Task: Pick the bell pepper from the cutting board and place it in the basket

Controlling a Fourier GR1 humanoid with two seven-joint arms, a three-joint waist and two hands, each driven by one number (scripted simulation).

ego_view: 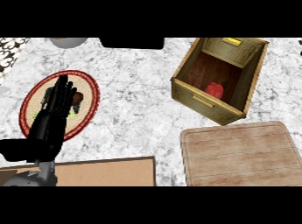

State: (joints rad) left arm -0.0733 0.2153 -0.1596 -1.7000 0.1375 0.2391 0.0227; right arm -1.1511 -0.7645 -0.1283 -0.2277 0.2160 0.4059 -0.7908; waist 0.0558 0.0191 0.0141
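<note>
My left hand (57,105) lay spread, fingers straight, holding nothing; the bell pepper (214,89) already sat inside the basket (208,104), well off to its right.

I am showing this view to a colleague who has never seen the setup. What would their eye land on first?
Probably the black left hand, fingers straight, stretched over a red-rimmed round plate at the left of the marble counter. Next, the red bell pepper lying inside the wooden basket at upper right. Below the basket, the wooden cutting board lies bare; the right hand is out of view.
</note>
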